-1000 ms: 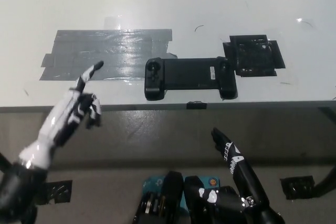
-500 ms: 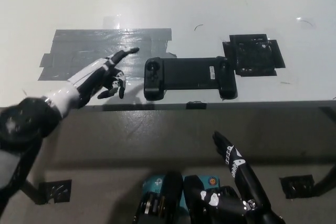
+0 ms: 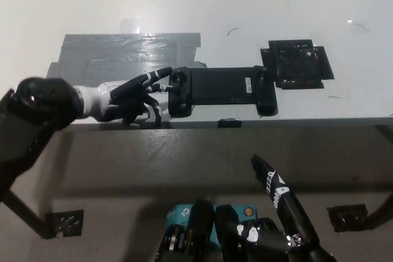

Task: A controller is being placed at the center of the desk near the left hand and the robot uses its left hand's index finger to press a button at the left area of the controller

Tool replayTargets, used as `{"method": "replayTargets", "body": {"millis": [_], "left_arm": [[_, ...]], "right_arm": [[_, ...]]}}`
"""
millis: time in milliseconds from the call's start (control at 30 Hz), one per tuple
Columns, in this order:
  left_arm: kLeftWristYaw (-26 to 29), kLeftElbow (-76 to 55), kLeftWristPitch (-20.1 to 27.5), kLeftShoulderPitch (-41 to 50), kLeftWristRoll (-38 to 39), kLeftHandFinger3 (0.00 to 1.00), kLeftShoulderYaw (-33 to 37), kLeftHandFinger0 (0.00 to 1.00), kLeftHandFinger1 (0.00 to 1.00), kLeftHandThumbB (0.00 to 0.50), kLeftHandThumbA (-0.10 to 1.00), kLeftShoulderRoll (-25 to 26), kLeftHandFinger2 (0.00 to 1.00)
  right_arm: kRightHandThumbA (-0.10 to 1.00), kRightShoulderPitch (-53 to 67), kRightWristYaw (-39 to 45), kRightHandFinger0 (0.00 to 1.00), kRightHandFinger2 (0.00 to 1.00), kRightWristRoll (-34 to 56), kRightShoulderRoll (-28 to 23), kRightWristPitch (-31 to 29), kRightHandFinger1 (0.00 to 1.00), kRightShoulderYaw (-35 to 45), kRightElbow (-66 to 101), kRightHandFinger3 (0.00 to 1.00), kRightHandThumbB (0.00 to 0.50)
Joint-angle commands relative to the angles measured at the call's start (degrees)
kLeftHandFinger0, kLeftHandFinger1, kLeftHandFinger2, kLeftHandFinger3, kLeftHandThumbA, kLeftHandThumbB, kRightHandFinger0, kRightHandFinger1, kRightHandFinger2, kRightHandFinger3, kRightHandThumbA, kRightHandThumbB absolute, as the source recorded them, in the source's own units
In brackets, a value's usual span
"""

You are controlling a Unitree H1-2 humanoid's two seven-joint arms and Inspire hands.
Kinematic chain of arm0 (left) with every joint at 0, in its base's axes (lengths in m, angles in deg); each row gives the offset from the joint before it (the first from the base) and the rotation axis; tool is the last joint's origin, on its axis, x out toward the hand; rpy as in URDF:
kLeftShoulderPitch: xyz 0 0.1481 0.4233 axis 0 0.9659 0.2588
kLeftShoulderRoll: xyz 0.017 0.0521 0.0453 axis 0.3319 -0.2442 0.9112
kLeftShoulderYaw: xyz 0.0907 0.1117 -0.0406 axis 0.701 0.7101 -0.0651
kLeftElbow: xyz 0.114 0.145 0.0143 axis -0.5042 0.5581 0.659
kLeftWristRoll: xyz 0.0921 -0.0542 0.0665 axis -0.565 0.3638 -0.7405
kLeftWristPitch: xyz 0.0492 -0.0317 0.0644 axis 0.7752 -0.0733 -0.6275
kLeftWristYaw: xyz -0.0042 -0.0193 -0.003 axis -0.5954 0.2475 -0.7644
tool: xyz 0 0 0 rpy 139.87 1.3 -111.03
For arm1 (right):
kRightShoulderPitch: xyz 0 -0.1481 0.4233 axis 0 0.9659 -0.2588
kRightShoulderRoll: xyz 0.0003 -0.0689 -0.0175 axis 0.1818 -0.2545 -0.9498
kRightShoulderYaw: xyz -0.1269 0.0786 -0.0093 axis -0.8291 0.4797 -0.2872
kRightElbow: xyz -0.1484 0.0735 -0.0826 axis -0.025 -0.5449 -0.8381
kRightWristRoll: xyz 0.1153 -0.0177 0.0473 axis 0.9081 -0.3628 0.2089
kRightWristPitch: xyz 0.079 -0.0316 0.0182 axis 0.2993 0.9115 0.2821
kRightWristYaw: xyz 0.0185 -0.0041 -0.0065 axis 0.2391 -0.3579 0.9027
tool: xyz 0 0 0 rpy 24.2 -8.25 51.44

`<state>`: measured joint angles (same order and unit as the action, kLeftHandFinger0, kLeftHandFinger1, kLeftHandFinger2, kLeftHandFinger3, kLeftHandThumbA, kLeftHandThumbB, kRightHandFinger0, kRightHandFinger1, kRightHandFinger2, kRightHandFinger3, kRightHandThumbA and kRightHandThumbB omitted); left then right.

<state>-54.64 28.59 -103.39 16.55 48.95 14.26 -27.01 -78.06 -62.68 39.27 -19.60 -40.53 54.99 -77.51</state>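
The white left robot hand (image 3: 136,97), fingers spread, has advanced rightward; its extended fingertip now reaches the flat black rectangular controller (image 3: 222,91) at frame centre on the white table (image 3: 245,4). The black right robot hand (image 3: 276,191) stays lower right, fingers straight.

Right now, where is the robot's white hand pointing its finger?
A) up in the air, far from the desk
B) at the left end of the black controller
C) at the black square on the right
B: the left hand reaches across the desk with a finger stretched to the left end of the controller.
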Motion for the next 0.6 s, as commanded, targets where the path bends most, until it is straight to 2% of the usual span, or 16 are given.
{"method": "replayTargets", "body": {"millis": [0, 200, 300, 367, 567], "left_arm": [[-12.39, 1.64, -6.51, -9.67, 3.07, 1.0, 2.26, 0.0, 0.0, 0.397, 1.0, 4.81, 0.33], [-12.52, 2.74, -6.51, -10.57, 4.31, 1.0, 3.67, 0.0, 0.0, 0.408, 1.0, 4.36, 0.35], [-13.6, 4.47, -6.51, -11.17, 4.99, 1.0, 3.88, 0.0, 0.0, 0.408, 1.0, 3.63, 0.31], [-13.13, 5.27, -6.51, -10.91, 4.92, 1.0, 3.57, 0.0, 0.0, 0.426, 1.0, 3.08, 0.21], [-12.56, 6.71, -6.51, -11.3, 4.92, 1.0, 3.02, 0.0, 0.0, 0.411, 1.0, 3.14, 0.21]], "right_arm": [[0.97, -1.04, 0.96, 1.0, 1.0, -0.25, 0.13, -1.25, 1.0, -0.13, 3.68, 1.0, 0.251], [0.96, -0.88, 0.88, 1.0, 1.0, -0.38, 0.34, -1.52, 1.0, -0.22, 3.59, 1.0, 0.247], [0.96, -1.19, 0.86, 1.0, 1.0, -0.64, 0.15, -1.47, 1.0, -0.08, 3.41, 1.0, 0.253], [0.96, -0.74, 1.01, 1.0, 1.0, -0.55, -0.01, -1.53, 1.0, -0.12, 3.66, 1.0, 0.252], [0.97, -0.75, 1.13, 1.0, 1.0, -0.6, -0.07, -1.3, 1.0, -0.23, 3.91, 1.0, 0.252]]}}
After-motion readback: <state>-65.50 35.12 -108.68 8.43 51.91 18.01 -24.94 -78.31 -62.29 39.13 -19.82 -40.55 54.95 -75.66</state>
